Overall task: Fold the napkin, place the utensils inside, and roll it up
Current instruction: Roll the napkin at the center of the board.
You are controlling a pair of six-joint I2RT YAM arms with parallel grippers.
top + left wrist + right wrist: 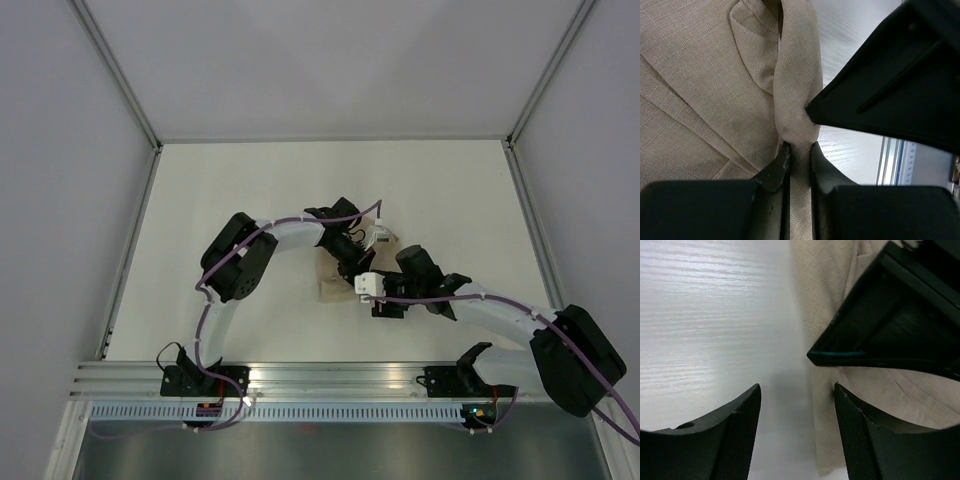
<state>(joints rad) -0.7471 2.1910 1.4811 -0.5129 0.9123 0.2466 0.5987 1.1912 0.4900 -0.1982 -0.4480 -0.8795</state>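
Observation:
The beige napkin (330, 282) lies bunched at the table's middle, mostly under both grippers. In the left wrist view the napkin (700, 100) shows layered folds, and my left gripper (800, 152) is shut on a raised ridge of the cloth. In the top view the left gripper (352, 262) sits over the napkin. My right gripper (366, 296) is close beside it; in its wrist view the right gripper (797, 390) is open and empty over the napkin's edge (827, 300). A thin teal line (840, 354) runs along the dark left gripper part; the fork is otherwise hidden.
The white table (250, 180) is walled by grey panels with metal posts. An aluminium rail (330, 378) runs along the near edge by the arm bases. The right gripper's dark body (900, 75) crowds the left wrist view.

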